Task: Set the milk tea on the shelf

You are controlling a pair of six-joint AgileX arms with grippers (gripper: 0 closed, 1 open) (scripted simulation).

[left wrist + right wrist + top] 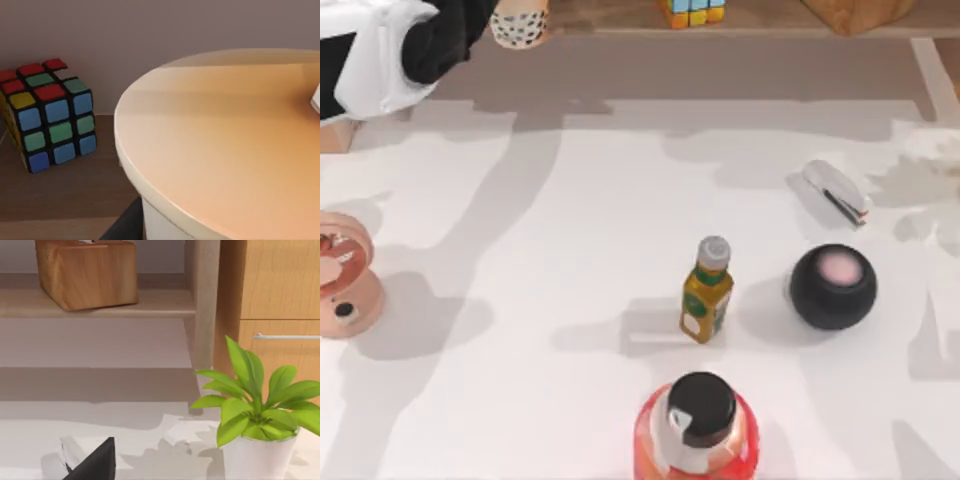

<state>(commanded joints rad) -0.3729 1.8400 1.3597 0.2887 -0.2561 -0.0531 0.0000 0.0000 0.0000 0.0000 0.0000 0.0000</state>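
The milk tea [520, 26] is at the far left end of the shelf [620, 15], its black-speckled white base showing beside my left gripper [480, 25]. That gripper appears shut on the cup. In the left wrist view the cup's peach-orange round top looms very close above the shelf plank [60, 195]. Whether the base rests on the plank is hidden. A dark fingertip of my right gripper [95, 460] shows low over the table at the lower left of the right wrist view.
A Rubik's cube [692, 10] [50, 115] stands on the shelf just right of the cup, and a wooden box [85, 272] farther right. On the table are a yellow-green bottle [707, 290], a red bottle [698, 425], a black ball [833, 286], a stapler [835, 190] and a potted plant [255, 405].
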